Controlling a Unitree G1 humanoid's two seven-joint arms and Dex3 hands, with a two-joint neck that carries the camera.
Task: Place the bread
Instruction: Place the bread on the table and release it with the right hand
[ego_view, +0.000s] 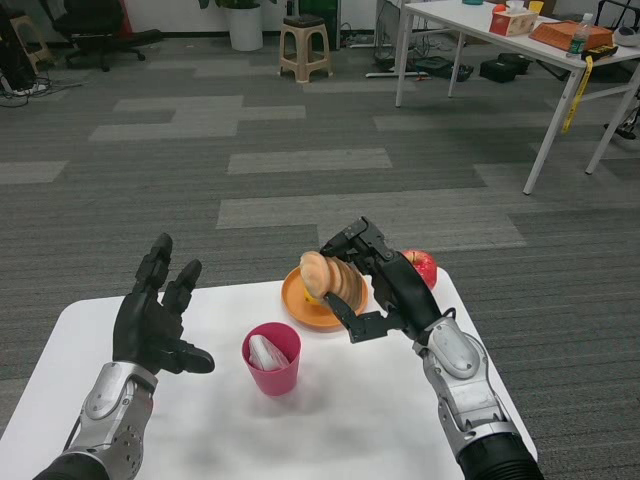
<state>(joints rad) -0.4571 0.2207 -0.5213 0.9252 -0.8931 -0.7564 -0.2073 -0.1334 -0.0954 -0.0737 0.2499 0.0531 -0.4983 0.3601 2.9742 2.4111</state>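
Right hand (375, 285) grips tan sliced bread loaf (332, 282) over orange plate (300, 305); probably light, soft: hold gently. Left hand (152, 325) spread, holding nothing.

Office: carpet tiles (300, 160), desks (520, 45)

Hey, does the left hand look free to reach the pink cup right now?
Probably yes. The left hand is open, holds nothing, and hovers just left of the pink cup, with only bare table between them. The right hand, holding the bread, is clear.
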